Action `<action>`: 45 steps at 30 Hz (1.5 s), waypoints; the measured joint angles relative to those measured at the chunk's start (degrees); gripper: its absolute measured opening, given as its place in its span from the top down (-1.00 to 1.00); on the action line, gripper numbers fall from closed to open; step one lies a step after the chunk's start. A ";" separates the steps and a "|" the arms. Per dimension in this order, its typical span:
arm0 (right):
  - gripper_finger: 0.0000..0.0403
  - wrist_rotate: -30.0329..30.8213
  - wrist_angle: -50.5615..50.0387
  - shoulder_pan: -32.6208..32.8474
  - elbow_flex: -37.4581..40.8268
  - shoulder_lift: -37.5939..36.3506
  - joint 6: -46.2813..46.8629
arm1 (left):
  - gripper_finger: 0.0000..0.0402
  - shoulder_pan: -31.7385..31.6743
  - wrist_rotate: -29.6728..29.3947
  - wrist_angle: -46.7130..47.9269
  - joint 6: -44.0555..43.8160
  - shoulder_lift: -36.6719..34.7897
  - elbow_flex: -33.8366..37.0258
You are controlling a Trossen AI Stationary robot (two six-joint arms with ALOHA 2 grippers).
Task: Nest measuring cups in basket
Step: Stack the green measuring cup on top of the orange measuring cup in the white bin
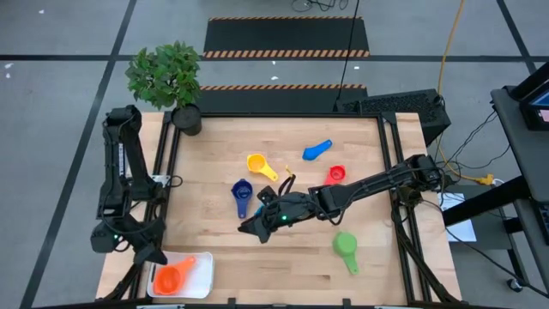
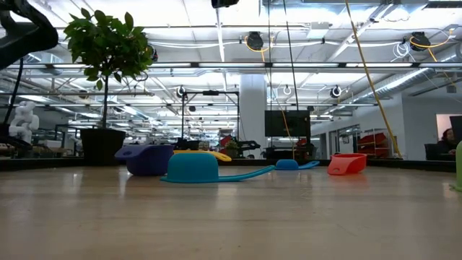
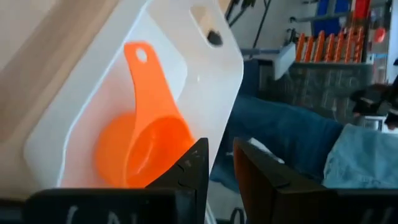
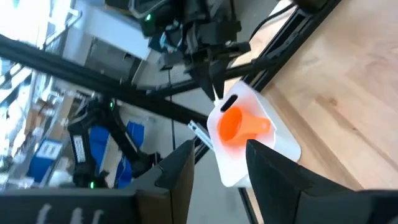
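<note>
Orange cup [image 1: 171,279] lies inside the white basket [image 1: 199,276] at the table's [image 1: 283,266] near-left corner, just beside the left hand [image 1: 157,256], whose fingers stand slightly parted, grasping nothing. Right hand [image 1: 250,227], parted and empty, hovers mid-table beside the dark blue cup [image 1: 242,192].

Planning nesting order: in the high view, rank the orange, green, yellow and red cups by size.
1. orange cup
2. green cup
3. yellow cup
4. red cup
</note>
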State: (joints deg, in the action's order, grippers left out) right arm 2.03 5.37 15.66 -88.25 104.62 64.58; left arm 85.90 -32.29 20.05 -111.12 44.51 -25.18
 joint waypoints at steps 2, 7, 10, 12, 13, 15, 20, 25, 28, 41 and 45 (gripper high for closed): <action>0.31 2.23 0.00 0.27 0.00 0.00 1.14 | 0.62 -1.30 -0.38 -0.20 0.77 -0.05 -0.01; 0.31 8.41 -0.02 1.29 0.00 0.00 3.92 | 0.62 -4.56 -0.74 -0.15 2.05 0.22 -0.01; 0.31 10.89 -0.02 1.78 0.00 0.00 5.02 | 0.62 -6.94 -0.49 -0.69 3.84 0.22 -0.27; 0.31 11.67 -0.02 2.01 0.00 0.00 6.07 | 0.62 -8.71 0.23 -0.72 5.90 0.20 -0.90; 0.31 11.64 -0.03 2.06 0.00 0.00 6.51 | 0.62 -9.67 0.63 -0.72 7.16 0.20 -1.30; 0.31 11.53 -0.07 2.10 0.00 0.00 7.29 | 0.62 -11.46 1.05 -0.74 9.50 0.18 -1.87; 0.31 11.49 -1.07 2.04 0.00 0.00 8.13 | 0.62 -15.45 1.42 -0.65 12.51 0.16 -2.30; 0.31 11.47 -3.93 0.82 0.00 0.00 8.29 | 0.62 -19.37 1.46 -0.39 15.11 0.16 -2.30; 0.31 11.48 -5.99 -0.38 0.00 0.00 8.34 | 0.62 -21.86 1.46 0.12 15.46 0.16 -2.30; 0.31 11.17 -14.34 -8.28 0.00 -0.07 7.32 | 0.62 -29.43 2.33 1.07 16.95 0.16 -2.30; 0.31 9.40 -14.21 -11.74 0.00 -0.07 6.09 | 0.62 -31.19 2.42 1.69 18.14 0.16 -2.33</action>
State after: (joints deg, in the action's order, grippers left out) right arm 11.43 -8.85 3.92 -88.25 104.55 70.67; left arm 54.71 -29.87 21.74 -92.97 44.66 -27.51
